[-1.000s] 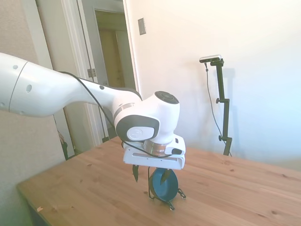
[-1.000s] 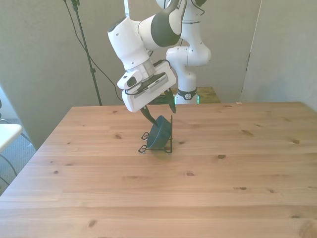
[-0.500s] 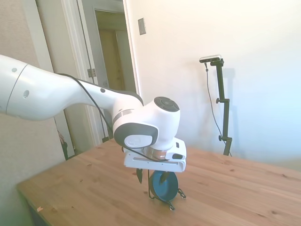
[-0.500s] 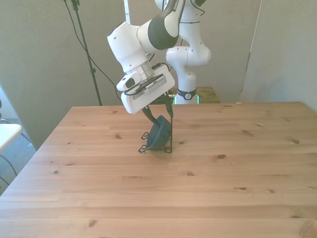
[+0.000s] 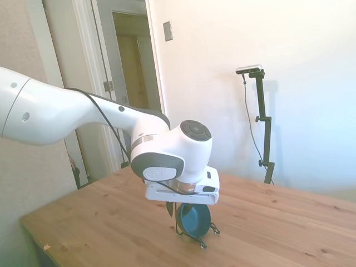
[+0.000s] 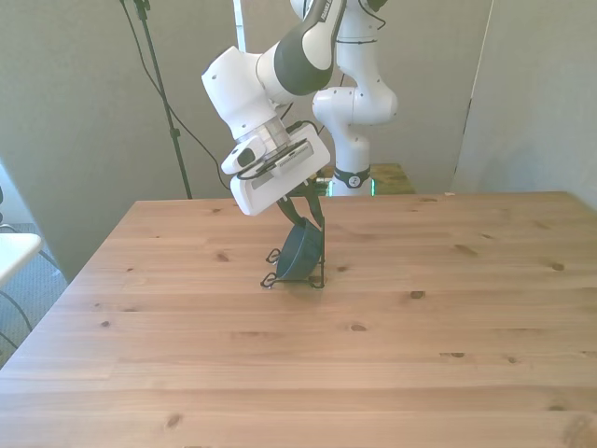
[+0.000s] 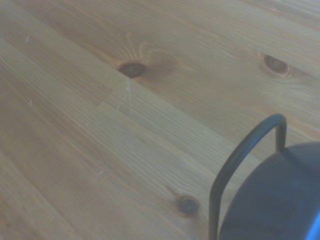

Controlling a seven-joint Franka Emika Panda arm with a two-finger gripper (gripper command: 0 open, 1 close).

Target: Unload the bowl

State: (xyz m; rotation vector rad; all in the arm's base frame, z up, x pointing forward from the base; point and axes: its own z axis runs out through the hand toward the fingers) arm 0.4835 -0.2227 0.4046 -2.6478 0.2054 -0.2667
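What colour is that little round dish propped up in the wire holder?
Dark teal-blue all over, plain. The small round bowl shows best in the side view.

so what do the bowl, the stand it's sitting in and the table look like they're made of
The bowl: dark teal-blue, smooth and plain all over, likely glazed ceramic or plastic; the look leaves that open.
The stand: thin black bent rod, which suggests coated metal wire.
The table: wood, probably pine, with visible boards, grain and dark knots, and a light, fairly matte finish.
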